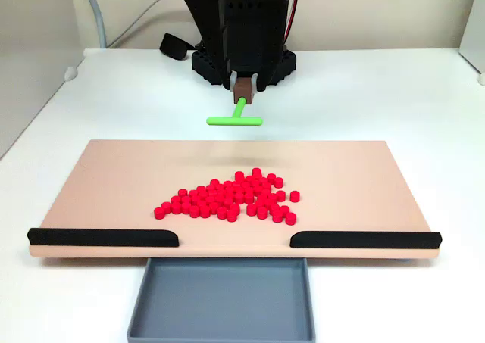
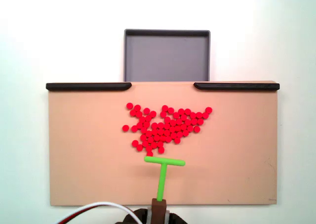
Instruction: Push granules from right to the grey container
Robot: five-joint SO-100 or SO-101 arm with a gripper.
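Observation:
The granules lie in a loose red pile at the middle of the beige board. The grey container sits empty against the board's edge, at the gap between two black strips. My gripper is shut on the brown block at the stem end of a green T-shaped pusher stick. The stick's crossbar hangs just on the arm's side of the pile, close to the nearest granules and seemingly raised above the board.
Two black strips edge the board on either side of the gap to the container. The arm's black base stands behind the board on a white table. Cables trail near the base.

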